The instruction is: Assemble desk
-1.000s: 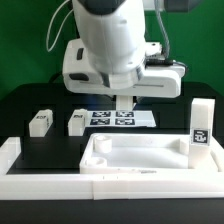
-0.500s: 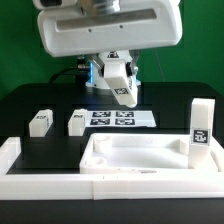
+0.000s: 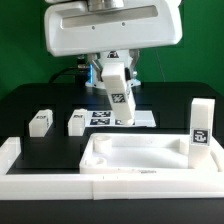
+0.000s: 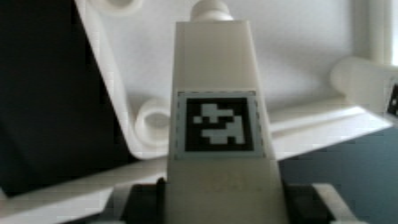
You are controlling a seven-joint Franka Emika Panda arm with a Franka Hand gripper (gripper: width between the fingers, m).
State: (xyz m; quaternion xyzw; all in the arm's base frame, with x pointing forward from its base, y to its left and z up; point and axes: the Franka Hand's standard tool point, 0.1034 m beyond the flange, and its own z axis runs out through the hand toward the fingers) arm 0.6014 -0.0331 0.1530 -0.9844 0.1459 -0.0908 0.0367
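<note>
Clamped on a leg block, my end effector grips its upper end between both fingers and holds it in the air. The block hangs tilted, lower end toward the exterior view's right, tag facing outward, above the marker board. In the wrist view the same leg block fills the middle, with the panel beyond it. The panel lies flat on the black bench. A second leg block and a third leg block lie on the bench. A fourth leg block stands upright at the panel's end on the exterior view's right.
</note>
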